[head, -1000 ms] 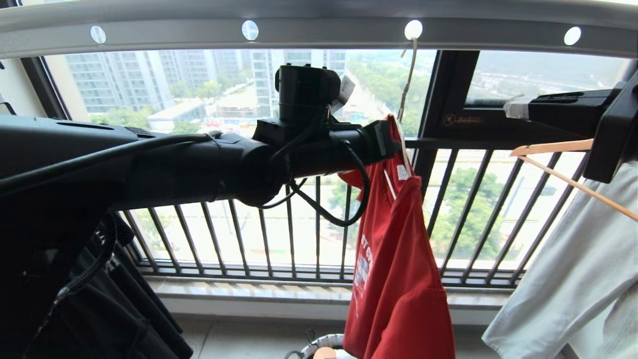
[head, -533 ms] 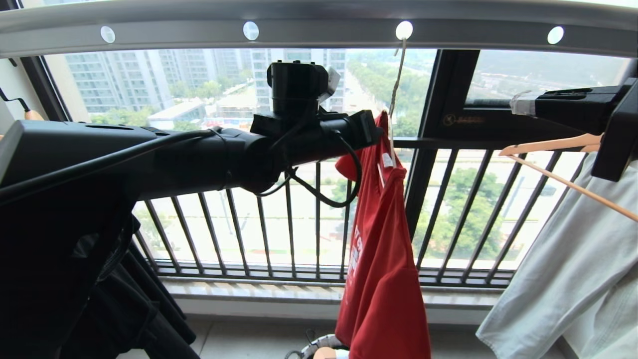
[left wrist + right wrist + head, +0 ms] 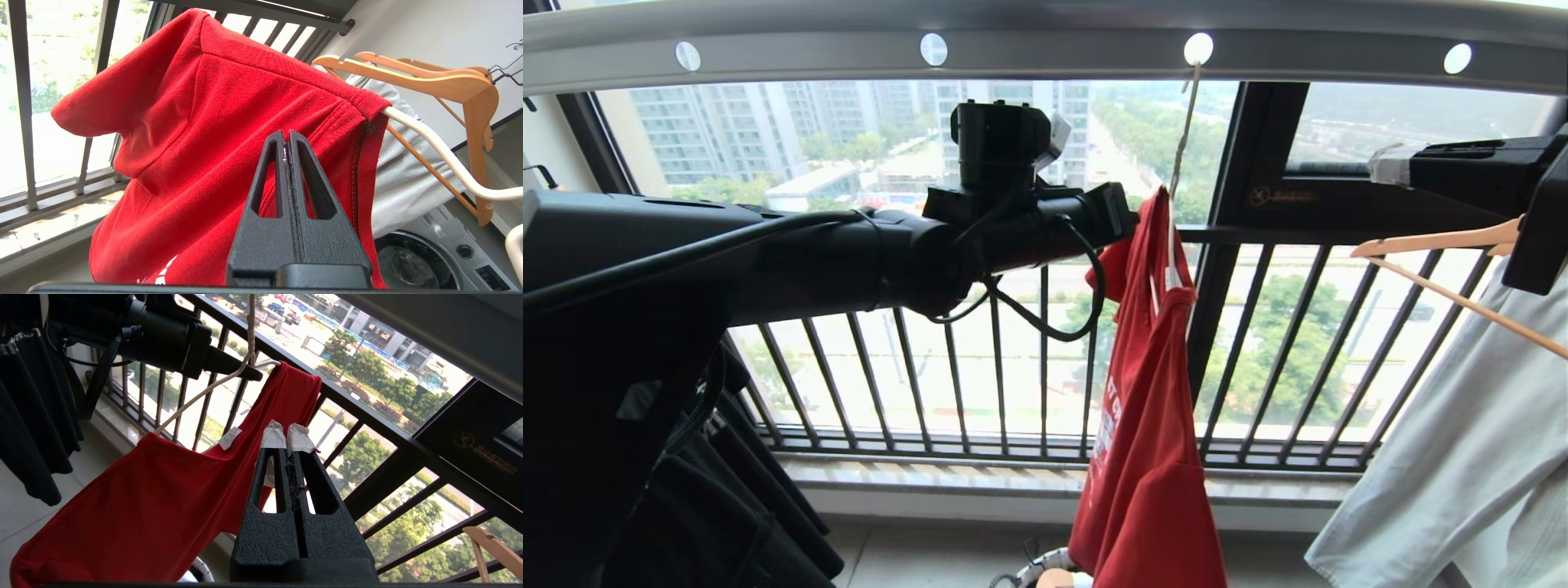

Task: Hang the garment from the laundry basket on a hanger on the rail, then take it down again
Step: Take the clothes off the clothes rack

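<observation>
The red garment (image 3: 1152, 425) hangs on the white hanger (image 3: 1180, 139), whose hook sits in a hole of the rail (image 3: 1045, 45). My left gripper (image 3: 288, 136) is shut, with nothing visible between its jaws; its tips sit close against the red fabric (image 3: 196, 122) just below the collar. In the right wrist view it (image 3: 253, 375) lies beside the hanger's twisted neck (image 3: 250, 351). One hanger arm (image 3: 433, 153) sticks out of the neck opening. My right gripper (image 3: 1376, 170), shut and empty with taped tips (image 3: 273, 437), hangs apart at the upper right. The laundry basket (image 3: 1049, 562) stands on the floor below.
A pale grey garment (image 3: 1462, 457) on a wooden hanger (image 3: 1437, 241) hangs close on the right. Black clothes (image 3: 727, 506) hang on the left. The black barred window railing (image 3: 996, 384) runs behind. A washing machine (image 3: 433, 261) stands beyond the garment.
My left arm has drawn slightly back to the left, away from the hook. The red garment has swung and now hangs more edge-on. The right arm has held still.
</observation>
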